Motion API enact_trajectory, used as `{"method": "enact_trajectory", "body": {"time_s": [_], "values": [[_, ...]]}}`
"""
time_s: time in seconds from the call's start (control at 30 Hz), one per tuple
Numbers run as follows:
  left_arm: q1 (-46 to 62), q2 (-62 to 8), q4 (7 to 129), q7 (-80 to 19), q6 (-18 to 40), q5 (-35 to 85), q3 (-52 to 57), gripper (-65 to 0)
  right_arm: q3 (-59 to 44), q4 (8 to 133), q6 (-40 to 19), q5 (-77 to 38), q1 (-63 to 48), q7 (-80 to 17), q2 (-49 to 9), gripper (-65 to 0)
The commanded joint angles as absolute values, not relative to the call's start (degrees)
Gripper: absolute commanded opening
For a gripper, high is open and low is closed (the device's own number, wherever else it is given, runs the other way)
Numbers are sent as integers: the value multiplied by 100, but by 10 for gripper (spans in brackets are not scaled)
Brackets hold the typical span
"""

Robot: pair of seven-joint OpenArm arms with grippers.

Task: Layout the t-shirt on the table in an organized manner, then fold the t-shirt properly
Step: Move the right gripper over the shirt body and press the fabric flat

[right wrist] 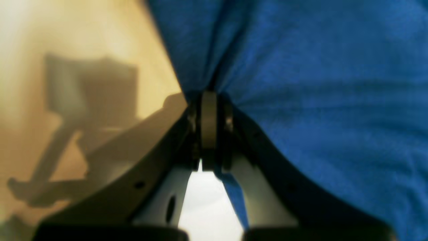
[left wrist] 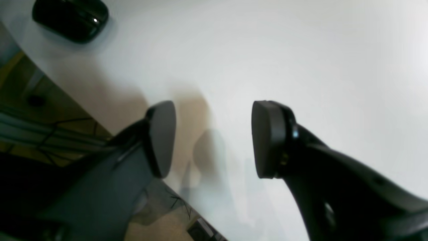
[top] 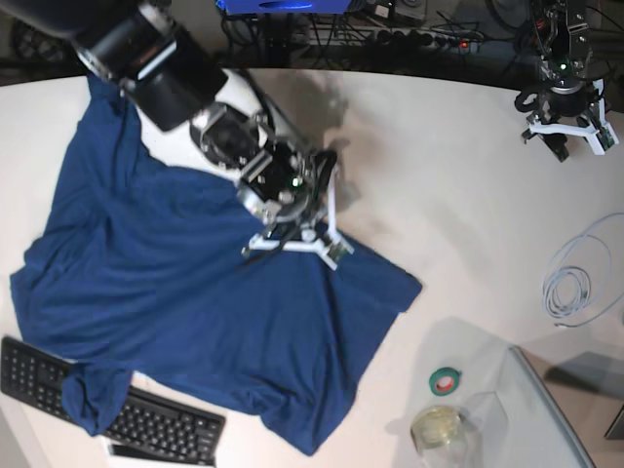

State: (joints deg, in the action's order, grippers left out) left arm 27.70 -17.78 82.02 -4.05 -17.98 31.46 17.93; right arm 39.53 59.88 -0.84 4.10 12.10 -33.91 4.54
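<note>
**Desk:** Starting nearest the camera, what lies along the near edge?

**Photographer:** A black keyboard (top: pixel 107 405) at near left, with one corner of the t-shirt (top: pixel 175 292) draped over it. At near right sit a glass jar (top: pixel 436 427), a roll of tape (top: pixel 447 380) and a coiled white cable (top: pixel 575 283).

**Desk:** And the shirt itself?

**Photographer:** It sprawls rumpled across the left half of the table (top: pixel 468 185), not yet squared off, so the laying-out stage looks unfinished.

**Desk:** Why is the right gripper planted on it?

**Photographer:** The right gripper (top: pixel 292 229) stands at the shirt's far-right edge, jaws clamped on a pinch of blue cloth. Its wrist view shows fabric bunching into the closed tips, likely so that edge can be drawn out flat.

**Desk:** The other arm?

**Photographer:** The left gripper (top: pixel 565 122) hangs at far right, well apart from the shirt, fingers (left wrist: pixel 267 139) spread over bare tabletop, holding nothing. A black computer mouse (left wrist: pixel 71 18) sits nearby.
</note>
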Motion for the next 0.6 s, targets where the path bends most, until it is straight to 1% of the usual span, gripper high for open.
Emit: {"method": "enact_trajectory", "body": {"time_s": [0.0,0.1,0.2,0.27,0.33,0.43,0.5,0.57], "values": [[2782,-1868,8303,-286,-1815,3099,1824,-306,3934,6571,-303,409,1244,-3433,453,-648],[2765,-1868,8303,-295,-1815,3090,1798,-306,3890,7662,-796,426,1033,-4004,418,-648],[2668,-1868,8303,-303,-1815,3090,1771,-306,3714,8013,-857,418,1218,-4418,347,-648],[2651,-1868,8303,-303,-1815,3090,1771,-306,3433,7960,-936,409,1429,-4479,312,-648],[2651,-1868,8303,-303,-1815,3090,1771,-306,2941,7670,-1138,409,1640,-4488,312,-644],[2642,-1868,8303,-303,-1815,3090,1771,-306,1982,6624,-1446,409,2149,-4479,365,-635],[2642,-1868,8303,-303,-1815,3090,1771,-306,1596,5727,-1508,409,2545,-4444,435,-581],[2642,-1868,8303,-303,-1815,3090,1771,-306,1455,5007,-1525,409,2844,-4505,444,-467]]}}
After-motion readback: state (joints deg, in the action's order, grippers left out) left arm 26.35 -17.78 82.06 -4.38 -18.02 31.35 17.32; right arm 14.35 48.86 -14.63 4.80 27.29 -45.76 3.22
